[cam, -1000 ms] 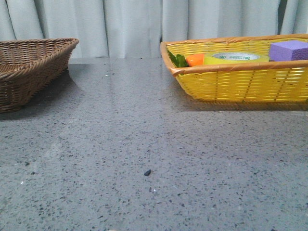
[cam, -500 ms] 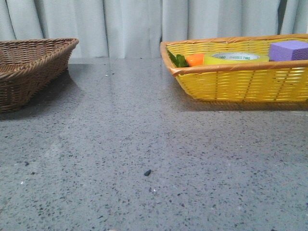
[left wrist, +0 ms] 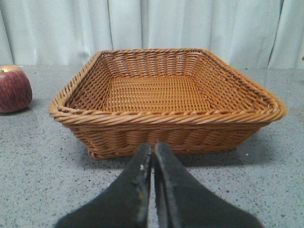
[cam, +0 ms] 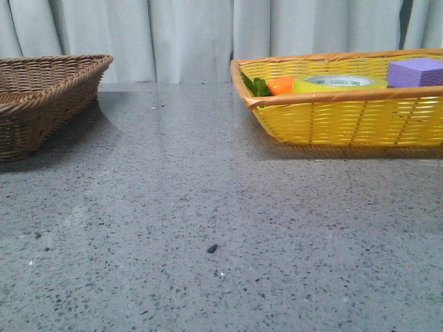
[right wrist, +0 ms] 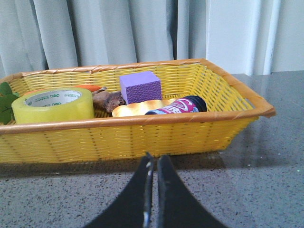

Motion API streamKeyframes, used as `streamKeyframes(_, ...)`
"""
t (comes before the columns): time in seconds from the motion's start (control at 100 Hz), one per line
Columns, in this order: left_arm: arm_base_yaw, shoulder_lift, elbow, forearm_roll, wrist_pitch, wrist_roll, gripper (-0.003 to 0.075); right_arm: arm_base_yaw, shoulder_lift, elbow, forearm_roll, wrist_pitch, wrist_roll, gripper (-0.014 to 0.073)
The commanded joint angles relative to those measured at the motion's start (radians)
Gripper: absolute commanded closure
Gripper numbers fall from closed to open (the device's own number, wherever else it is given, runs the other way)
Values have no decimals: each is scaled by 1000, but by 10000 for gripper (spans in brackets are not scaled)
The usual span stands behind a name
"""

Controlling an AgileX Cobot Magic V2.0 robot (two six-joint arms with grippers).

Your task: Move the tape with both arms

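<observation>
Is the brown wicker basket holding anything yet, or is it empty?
Empty. The left wrist view looks straight into the brown basket and shows only bare woven floor. The tape lies in the yellow basket.

A basket [cam: 339,114] is set on the table [cam: 208,207], toward its right rear. Inside that basket the tape [cam: 339,84] is laid flat near the middle, with a carrot [cam: 280,86] just to its left and a foam block [cam: 415,72] to its right. Well to the left of that basket, a second basket [cam: 41,97] is placed, with an apple [left wrist: 14,89] found beside it.
</observation>
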Motion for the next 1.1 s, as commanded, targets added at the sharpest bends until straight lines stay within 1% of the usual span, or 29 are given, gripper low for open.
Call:
streamKeyframes(0.0, 1, 9, -58, 0, -86, -9, 741, -5, -9, -68, -1, -51, 0, 668)
streamKeyframes(0.23, 1, 99, -154, 0, -88, -9, 741, -5, 51, -167, -1, 50, 0, 668)
streamKeyframes(0.35, 1, 143, -195, 0, -90, -9, 741, -5, 85, -197, 10, 61, 0, 668)
streamKeyframes(0.47, 1, 167, -199, 0, -118, -9, 741, -5, 102, -205, 55, 63, 0, 668)
streamKeyframes(0.62, 1, 176, -199, 0, -128, -9, 739, -5, 102, -205, 59, 61, 0, 668)
streamKeyframes(0.69, 1, 177, -199, 0, -139, -9, 707, -5, 102, -205, 71, 72, 0, 668)
streamKeyframes(0.78, 1, 177, -199, 0, -183, -9, 623, -5, 102, -206, 86, 89, 0, 668)
streamKeyframes(0.82, 1, 177, -199, -4, -202, -9, 607, -5, 102, -209, 100, 99, 0, 668)
streamKeyframes(0.94, 1, 177, -199, -7, -269, -9, 601, -5, 118, -262, 104, 195, 0, 668)
streamKeyframes(0.99, 1, 179, -203, -7, -269, -9, 601, -5, 138, -291, 103, 236, -10, 668)
streamKeyframes(1.09, 1, 202, -227, -7, -233, -9, 601, -5, 208, -353, 103, 306, -75, 668)
